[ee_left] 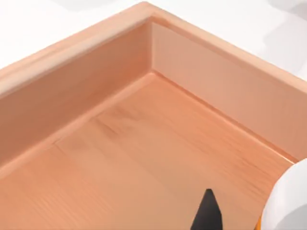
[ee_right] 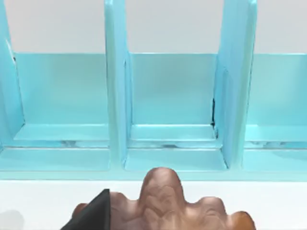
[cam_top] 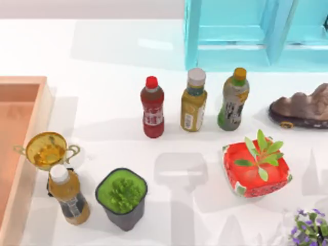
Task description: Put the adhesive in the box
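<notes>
Closest to you, in the left wrist view, is a rounded white body with a sliver of orange at its edge, which looks to be the adhesive (ee_left: 289, 201). It sits just beside the dark tip of the left gripper (ee_left: 209, 215), over the floor of the box (ee_left: 144, 143). You cannot tell whether it rests on that floor, or whether the gripper is clenched on it or has let go.

The box floor is wood-grained orange-tan, with raised walls meeting at a corner. From above, the box lies at the left edge of the white tabletop (cam_top: 102, 51).

A gold trophy (cam_top: 46, 149) stands just beside the box wall, with a tea bottle (cam_top: 69, 196) and a potted green plant (cam_top: 122, 197) near it. Three drink bottles stand in a row mid-table, the red one (cam_top: 152, 107) leftmost.

The turquoise cabinet (cam_top: 241, 36) stands at the far side. The right gripper (ee_right: 91, 213) hangs over the brown rock ornament (ee_right: 163, 206), facing that cabinet. You cannot tell its state either.
</notes>
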Motion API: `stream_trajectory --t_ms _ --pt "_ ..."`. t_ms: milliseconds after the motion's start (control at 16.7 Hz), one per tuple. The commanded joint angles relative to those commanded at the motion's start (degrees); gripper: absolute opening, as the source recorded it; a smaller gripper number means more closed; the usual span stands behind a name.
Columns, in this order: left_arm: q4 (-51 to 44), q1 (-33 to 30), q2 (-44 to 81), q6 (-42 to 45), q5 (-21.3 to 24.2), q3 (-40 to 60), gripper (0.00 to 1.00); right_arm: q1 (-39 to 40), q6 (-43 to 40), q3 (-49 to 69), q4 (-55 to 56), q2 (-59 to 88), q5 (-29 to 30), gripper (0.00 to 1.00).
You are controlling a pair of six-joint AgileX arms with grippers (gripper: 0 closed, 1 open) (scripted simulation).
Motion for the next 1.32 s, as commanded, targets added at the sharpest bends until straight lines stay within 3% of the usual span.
stream_trajectory --t_ms 480,840,1320 --pt "19.42 -3.48 -0.45 -13.59 1.24 -5.74 0.00 0.00 0.00 0.00 0.00 0.00 0.00 1.00" --pt "21.11 -5.16 -0.50 -15.33 1.32 -6.80 0.00 0.00 0.00 0.00 0.00 0.00 0.00 1.00" --pt "21.11 -5.16 -0.50 -15.33 1.32 -6.80 0.60 0.00 0.00 0.00 0.00 0.00 0.00 1.00"
